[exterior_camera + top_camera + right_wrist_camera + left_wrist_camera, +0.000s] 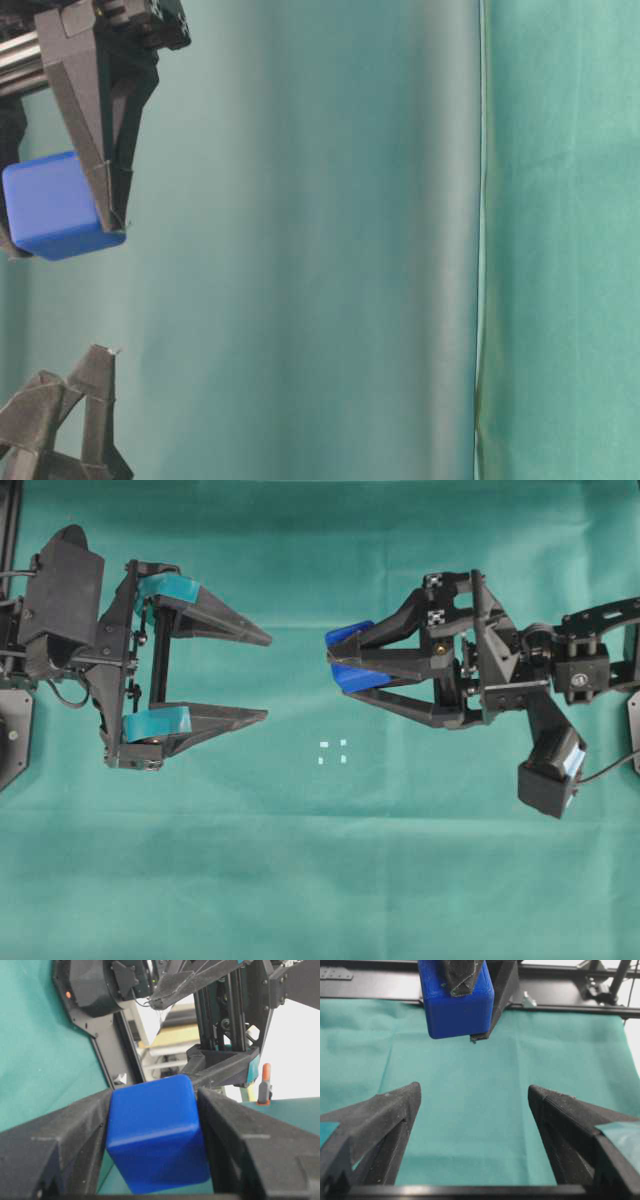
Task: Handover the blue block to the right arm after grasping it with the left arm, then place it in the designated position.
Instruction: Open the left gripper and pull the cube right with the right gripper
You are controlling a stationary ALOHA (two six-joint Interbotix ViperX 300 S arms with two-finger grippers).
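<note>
The blue block (357, 677) is clamped between the fingers of my plain black right gripper (336, 658), held above the green cloth right of centre. It fills the right wrist view (157, 1132) between both fingers and shows in the table-level view (50, 205). My left gripper (267, 677), with teal tape bands, is open and empty, its tips a short gap left of the block. In the left wrist view the block (457, 1005) hangs ahead of the spread fingers (390, 1110). The designated position (332, 752), four tiny white marks, lies on the cloth below and between the grippers.
Green cloth (320, 880) covers the whole table. A black frame rail (560, 1007) runs along the far edge in the left wrist view. The left arm's body (100, 985) stands behind the block in the right wrist view.
</note>
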